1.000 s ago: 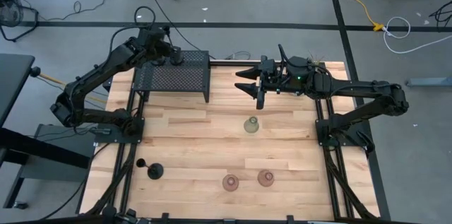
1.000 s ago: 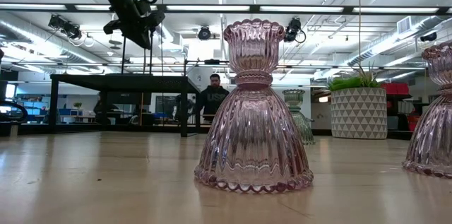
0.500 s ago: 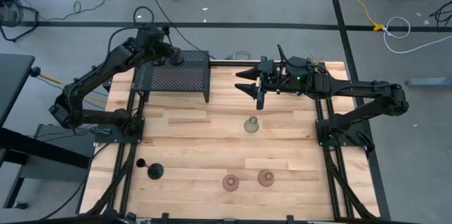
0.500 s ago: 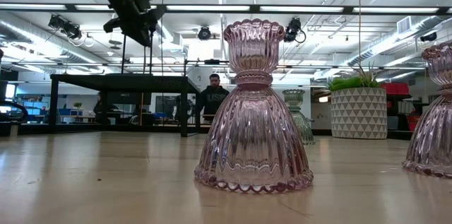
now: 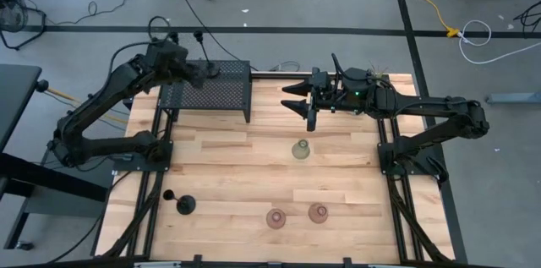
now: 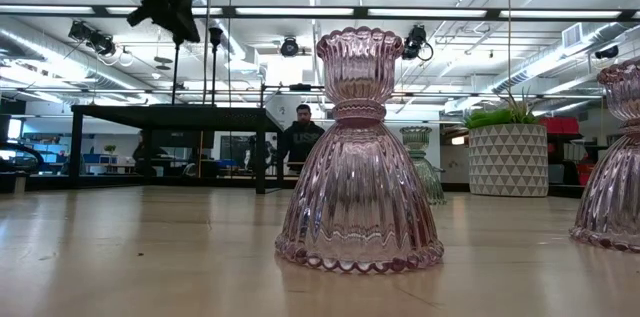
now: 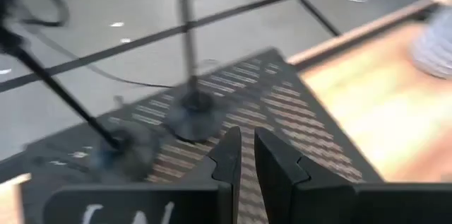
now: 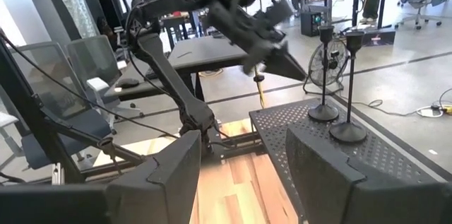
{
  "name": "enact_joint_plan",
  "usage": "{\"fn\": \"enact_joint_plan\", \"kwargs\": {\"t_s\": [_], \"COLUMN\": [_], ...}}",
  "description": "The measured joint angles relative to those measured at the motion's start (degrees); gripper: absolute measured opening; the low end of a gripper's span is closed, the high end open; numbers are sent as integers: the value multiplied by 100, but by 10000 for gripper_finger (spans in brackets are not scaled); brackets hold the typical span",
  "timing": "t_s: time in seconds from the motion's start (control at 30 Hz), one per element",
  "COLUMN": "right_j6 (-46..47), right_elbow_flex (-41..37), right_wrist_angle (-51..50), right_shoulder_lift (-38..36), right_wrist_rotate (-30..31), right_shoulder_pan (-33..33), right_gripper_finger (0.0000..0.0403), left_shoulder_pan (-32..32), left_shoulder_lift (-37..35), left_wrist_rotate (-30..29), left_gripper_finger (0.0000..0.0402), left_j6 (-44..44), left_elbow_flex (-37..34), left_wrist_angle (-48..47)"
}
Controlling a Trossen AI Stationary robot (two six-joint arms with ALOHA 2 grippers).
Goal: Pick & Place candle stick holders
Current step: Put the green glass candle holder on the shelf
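Observation:
Two black candle stick holders (image 8: 323, 75) (image 8: 349, 90) stand upright on their round bases on the black mesh box (image 5: 207, 92) at the table's far left. My left gripper (image 5: 201, 72) hovers shut above the box, just short of them (image 7: 191, 104), holding nothing. A third black holder (image 5: 184, 205) sits near the left front edge. A pale green glass holder (image 5: 300, 149) stands mid-table, and two pinkish ones (image 5: 276, 217) (image 5: 319, 212) stand near the front. My right gripper (image 5: 297, 103) hangs open above the far middle, empty.
A plant in a white patterned pot (image 6: 508, 152) stands at the far right, under my right arm. Bare wood lies between the mesh box and the glass holders. A person (image 6: 303, 137) stands in the room beyond the table.
My left gripper, shut throughout, has drawn back from the holders on the mesh box toward the table's front edge and risen a little. The two black holders stay standing on the box.

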Motion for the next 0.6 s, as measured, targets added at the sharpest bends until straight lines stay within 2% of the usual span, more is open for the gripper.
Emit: {"fn": "enact_joint_plan", "kwargs": {"t_s": [0.2,0.4,0.5,0.6], "right_j6": [0,149,252,336], "right_elbow_flex": [0,0,0,0], "right_wrist_angle": [-221,-707,-1120,-1690], "right_shoulder_lift": [0,0,0,0], "right_wrist_rotate": [2,-6,0,2], "right_shoulder_pan": [0,1,1,2], "right_gripper_finger": [207,207,207,207], "left_shoulder_pan": [-599,-1405,-1801,-2168], "left_shoulder_lift": [-384,-440,-438,-431], "left_wrist_rotate": [908,1877,2152,2166], "left_gripper_finger": [46,46,46,46], "left_j6": [100,591,735,736], "left_elbow_flex": [0,0,0,0], "left_wrist_angle": [-31,-29,44,246]}}
